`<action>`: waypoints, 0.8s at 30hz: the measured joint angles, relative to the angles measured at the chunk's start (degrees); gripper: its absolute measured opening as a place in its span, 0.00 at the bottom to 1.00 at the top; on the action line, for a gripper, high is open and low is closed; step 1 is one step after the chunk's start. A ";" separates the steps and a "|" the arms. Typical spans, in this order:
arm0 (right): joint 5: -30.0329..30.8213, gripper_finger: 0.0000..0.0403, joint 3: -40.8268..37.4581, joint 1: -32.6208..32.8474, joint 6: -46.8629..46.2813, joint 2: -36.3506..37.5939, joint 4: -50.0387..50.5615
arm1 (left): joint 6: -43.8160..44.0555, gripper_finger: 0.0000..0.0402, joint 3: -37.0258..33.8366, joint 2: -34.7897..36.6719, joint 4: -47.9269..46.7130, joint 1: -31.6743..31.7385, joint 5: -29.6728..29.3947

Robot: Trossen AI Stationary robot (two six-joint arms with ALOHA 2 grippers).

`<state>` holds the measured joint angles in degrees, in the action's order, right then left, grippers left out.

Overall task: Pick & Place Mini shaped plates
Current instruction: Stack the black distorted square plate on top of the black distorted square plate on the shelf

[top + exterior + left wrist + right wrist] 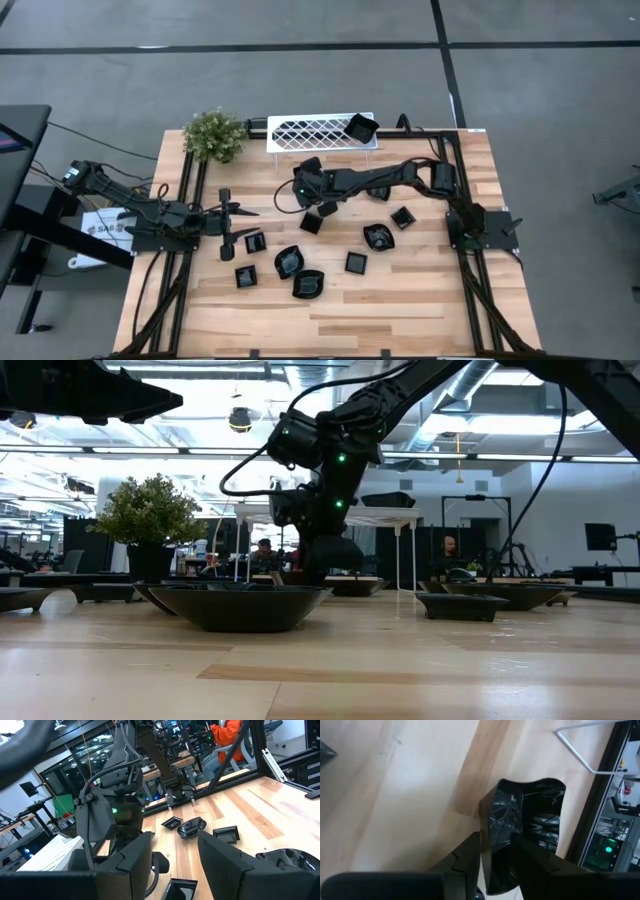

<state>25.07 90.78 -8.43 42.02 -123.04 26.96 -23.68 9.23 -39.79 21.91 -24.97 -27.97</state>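
Right gripper (495,851) part open at rim of black plate (530,815) on bare wood

The right end effector (495,855) is part open at a glossy black plate (530,815) on the wooden table (395,795).

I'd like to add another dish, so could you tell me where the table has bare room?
The wooden table is bare along its near edge below the glossy black mini plates, and between the small green plant and them. The middle is crowded.
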 joint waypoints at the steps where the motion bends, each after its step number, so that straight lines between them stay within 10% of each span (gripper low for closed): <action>1: -0.14 0.25 0.00 -0.14 0.01 0.00 0.01 | 0.00 0.41 0.00 0.00 0.00 0.00 0.00; 24: -4.25 0.25 0.00 -0.24 0.13 -0.02 1.41 | -0.03 0.41 0.00 0.00 0.39 0.00 -0.02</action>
<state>20.82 90.78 -8.67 42.15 -123.07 28.37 -23.71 9.23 -39.79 22.31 -24.97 -27.98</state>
